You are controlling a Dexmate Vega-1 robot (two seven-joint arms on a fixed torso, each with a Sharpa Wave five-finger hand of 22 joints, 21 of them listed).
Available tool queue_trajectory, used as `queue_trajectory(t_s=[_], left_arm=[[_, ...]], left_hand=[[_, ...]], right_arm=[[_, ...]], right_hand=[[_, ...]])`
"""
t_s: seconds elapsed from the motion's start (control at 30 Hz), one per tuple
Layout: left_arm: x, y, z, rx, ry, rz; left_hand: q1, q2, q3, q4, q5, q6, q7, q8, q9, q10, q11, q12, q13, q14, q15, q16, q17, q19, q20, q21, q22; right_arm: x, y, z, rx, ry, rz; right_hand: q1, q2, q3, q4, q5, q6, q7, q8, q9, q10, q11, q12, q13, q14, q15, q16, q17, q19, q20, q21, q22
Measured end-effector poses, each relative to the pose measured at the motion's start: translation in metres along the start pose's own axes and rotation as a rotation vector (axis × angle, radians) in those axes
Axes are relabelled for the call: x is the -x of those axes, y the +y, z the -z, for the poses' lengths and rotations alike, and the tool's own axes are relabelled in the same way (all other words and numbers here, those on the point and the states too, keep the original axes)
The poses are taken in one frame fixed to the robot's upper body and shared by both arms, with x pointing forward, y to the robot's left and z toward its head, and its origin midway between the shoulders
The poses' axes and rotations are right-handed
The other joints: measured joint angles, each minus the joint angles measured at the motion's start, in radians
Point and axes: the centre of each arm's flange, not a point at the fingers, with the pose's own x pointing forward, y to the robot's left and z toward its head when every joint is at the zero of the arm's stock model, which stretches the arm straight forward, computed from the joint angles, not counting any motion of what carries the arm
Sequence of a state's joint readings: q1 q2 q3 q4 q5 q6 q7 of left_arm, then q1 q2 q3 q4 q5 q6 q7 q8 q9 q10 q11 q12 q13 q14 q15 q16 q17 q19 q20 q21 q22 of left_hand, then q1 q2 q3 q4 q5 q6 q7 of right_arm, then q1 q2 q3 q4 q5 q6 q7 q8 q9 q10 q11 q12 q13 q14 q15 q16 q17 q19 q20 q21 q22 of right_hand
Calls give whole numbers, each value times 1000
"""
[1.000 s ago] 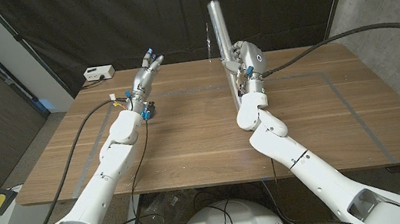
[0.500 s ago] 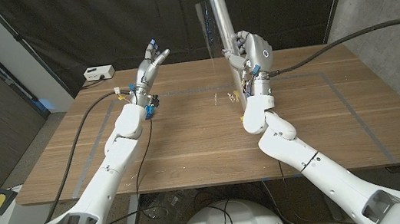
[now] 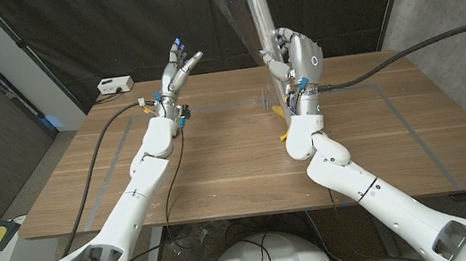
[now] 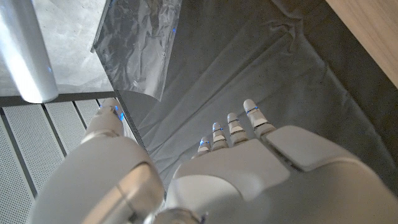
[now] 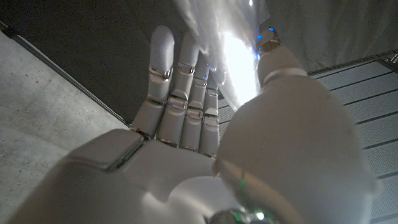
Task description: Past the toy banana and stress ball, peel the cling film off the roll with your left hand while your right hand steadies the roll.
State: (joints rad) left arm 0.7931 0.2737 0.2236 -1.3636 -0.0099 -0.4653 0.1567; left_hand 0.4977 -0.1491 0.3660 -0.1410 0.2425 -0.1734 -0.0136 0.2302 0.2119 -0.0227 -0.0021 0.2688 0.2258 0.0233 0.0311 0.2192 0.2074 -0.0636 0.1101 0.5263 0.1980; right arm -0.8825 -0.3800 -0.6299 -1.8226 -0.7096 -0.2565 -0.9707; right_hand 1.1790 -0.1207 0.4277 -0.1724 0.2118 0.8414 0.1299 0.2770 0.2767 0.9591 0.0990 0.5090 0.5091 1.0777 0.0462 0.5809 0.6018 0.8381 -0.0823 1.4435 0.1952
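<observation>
Item: long silvery cling-film roll point(image 3: 254, 6), standing near-upright above the table's far edge, which I am gripping in my right hand point(image 3: 296, 57); its loose clear flap point(image 3: 233, 18) is hanging toward my empty, spread-fingered left hand point(image 3: 178, 73), well apart.

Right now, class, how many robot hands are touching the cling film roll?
1. The right hand grips the upright silvery cling film roll over the table's far edge; the left hand is raised apart from it, holding nothing.

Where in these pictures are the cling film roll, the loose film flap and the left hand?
cling film roll point(image 3: 256, 6), head view, upper tube.
loose film flap point(image 4: 140, 43), left wrist view, crinkled sheet.
left hand point(image 3: 177, 75), head view, palm.
</observation>
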Motion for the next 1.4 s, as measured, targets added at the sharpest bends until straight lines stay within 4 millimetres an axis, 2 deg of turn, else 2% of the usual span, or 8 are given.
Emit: queue_trajectory(t_s=[0.43, 0.57, 0.67, 0.83, 1.03, 1.1, 1.27, 1.4], left_arm=[[-5, -9, -14, -23, -21, -142], [-8, -13, -19, -20, -30, -155], [-11, -15, -23, -43, -38, -169], [-18, -20, -28, -41, -52, -157], [-23, -24, -31, -76, -68, -150], [-24, -26, -34, -84, -84, -147], [-30, -26, -38, -95, -106, -129], [-33, -29, -40, -97, -132, -87]], left_hand=[[41, -3, -4, -12, 13, 13, 12, 15, 0, 13, -3, 14, 0, 22, 2, 0, 0, 16, 6, 0, -3], [98, -8, -3, -25, 23, 20, 19, 15, 0, 16, -5, 17, 0, 50, -7, 2, 0, 68, -3, 18, -3], [147, -9, -6, -28, 35, 20, 34, 15, 0, 21, -10, 17, 0, 63, -16, 5, 0, 113, -26, 34, -3], [172, -15, -7, -29, 43, 23, 37, 15, 5, 10, -21, 17, 0, 70, -20, 5, 0, 126, -37, 36, 0], [195, -8, -21, -23, 51, 75, -14, 25, 5, 39, -65, 31, 0, 92, -34, 5, 0, 142, -37, 47, 4], [219, -3, -21, -23, 51, 92, -31, 30, 5, 53, -79, 35, 0, 108, -48, 5, -1, 162, -54, 57, 5], [363, 46, 1, -25, 46, 189, -86, 62, 2, 140, -116, 53, -5, 216, -69, 16, -15, 271, -112, 112, 9], [505, 114, 41, -27, 4, 296, -121, 96, -3, 245, -148, 54, -16, 339, -73, 32, -26, 369, -127, 180, 18]], right_arm=[[2, -10, -14, -68, -80, -4], [3, -12, -17, -96, -94, -15], [4, -15, -21, -131, -114, -34], [5, -12, -25, -184, -119, -60], [5, -17, -28, -223, -153, -88], [5, -19, -28, -236, -164, -98], [5, -19, -30, -280, -174, -117], [3, -21, -30, -300, -181, -123]], right_hand=[[0, 0, 0, 0, 0, 0, 0, -1, 4, 0, 0, -4, 11, -2, -2, -6, 25, 0, 0, 8, 0], [0, 0, 0, 0, -4, 0, 0, -4, 4, 1, 1, -5, 12, -2, -2, -7, 29, 0, 0, 8, 0], [0, 0, 0, 0, -4, 0, 0, -4, 4, 3, 4, -8, 21, -2, -2, -5, 30, 0, 0, 8, 0], [0, 0, 0, 0, 3, 0, 0, -4, 4, 3, 4, -8, 28, -2, -2, -4, 30, -18, -3, 8, 0], [1, -1, 0, 0, 4, 4, 4, -6, 5, 3, 4, -12, 40, -3, -3, -3, 32, -18, -4, 15, 0], [1, -1, 0, 0, 3, 4, 4, -3, 4, 3, 4, -12, 40, -3, -3, -3, 32, -18, -4, 15, 0], [1, -1, 0, 0, 3, 4, 4, -3, 4, 3, 4, -14, 41, -3, -3, -3, 33, -20, -5, 15, -5], [2, -2, 0, 0, 3, 4, 4, -3, 4, 3, 4, -15, 41, -4, -3, -4, 33, -20, -5, 15, -5]])
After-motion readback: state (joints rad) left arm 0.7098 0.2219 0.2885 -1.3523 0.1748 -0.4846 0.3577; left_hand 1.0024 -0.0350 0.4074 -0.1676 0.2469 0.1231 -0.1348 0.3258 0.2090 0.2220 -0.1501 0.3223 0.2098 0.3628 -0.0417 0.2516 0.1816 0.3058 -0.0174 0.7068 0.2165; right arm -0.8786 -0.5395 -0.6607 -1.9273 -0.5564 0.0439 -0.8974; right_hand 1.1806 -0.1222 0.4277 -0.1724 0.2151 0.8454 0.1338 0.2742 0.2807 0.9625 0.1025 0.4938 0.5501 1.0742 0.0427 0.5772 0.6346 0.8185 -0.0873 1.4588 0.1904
